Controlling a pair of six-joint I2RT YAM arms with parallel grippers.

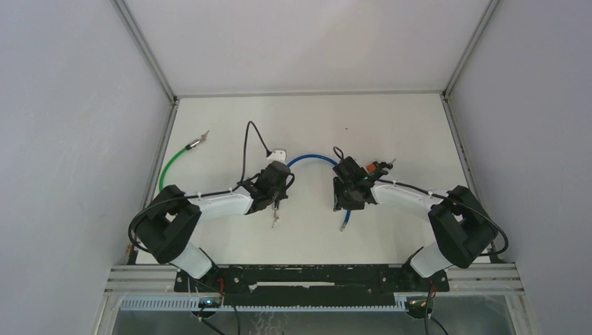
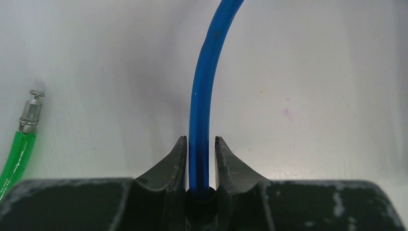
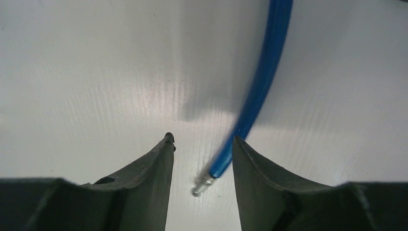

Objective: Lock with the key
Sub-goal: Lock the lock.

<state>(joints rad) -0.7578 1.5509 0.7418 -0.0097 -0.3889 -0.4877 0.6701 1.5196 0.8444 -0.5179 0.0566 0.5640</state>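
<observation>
A blue cable lock (image 1: 311, 158) arches across the table between my two grippers. My left gripper (image 1: 283, 174) (image 2: 199, 140) is shut on one end of it; the blue cable (image 2: 202, 86) runs out from a dark barrel between the jaws. The other end, with a metal tip (image 3: 202, 185), lies loose and blurred between the fingers of my right gripper (image 3: 202, 138) (image 1: 342, 202), which stands open. That end of the cable (image 3: 262, 82) brushes the right finger. A small metal piece (image 1: 276, 218) hangs under the left gripper; whether it is the key I cannot tell.
A green cable (image 1: 171, 164) (image 2: 17, 154) with a metal tip (image 2: 31, 110) lies at the far left near the wall. An orange and black object (image 1: 377, 167) sits beside the right wrist. White walls close the table on three sides.
</observation>
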